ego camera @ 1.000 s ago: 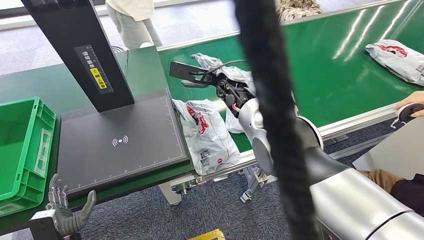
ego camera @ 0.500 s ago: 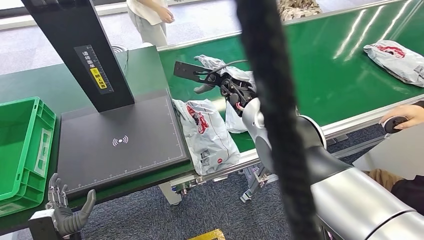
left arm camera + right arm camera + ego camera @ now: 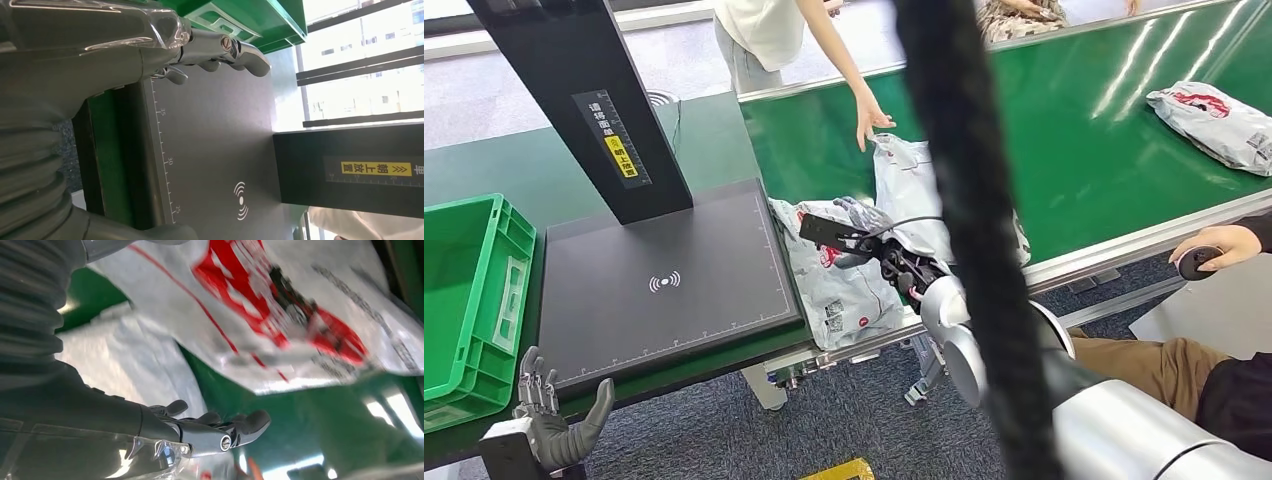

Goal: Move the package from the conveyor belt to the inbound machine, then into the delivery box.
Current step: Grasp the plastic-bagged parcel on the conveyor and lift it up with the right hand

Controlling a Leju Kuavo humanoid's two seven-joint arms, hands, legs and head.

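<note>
Across the upper right of the head view runs the green conveyor belt (image 3: 1114, 150), the largest thing here, with a metal rail along its near edge. Left of it stands the bench (image 3: 484, 175), topped in darker green, carrying the inbound machine (image 3: 664, 285): a flat black scanning pad with a white signal mark and a black slanted post rising from its far side. At the bench's left end sits the green delivery box (image 3: 469, 290).

The package (image 3: 839, 275), a white plastic mailer printed in red, lies at the belt's near-left corner, just beside the pad's right edge and overhanging the rail. A second white bag (image 3: 909, 190) lies just behind it, and a person's hand (image 3: 869, 120) reaches down to its far end. A third bag (image 3: 1214, 120) rests well apart at the far right.

The right hand (image 3: 859, 225) hovers over the package, fingers (image 3: 240, 426) extended and apart, gripping nothing. The left hand (image 3: 549, 420) hangs low in front of the bench, fingers (image 3: 240, 50) spread, empty.
</note>
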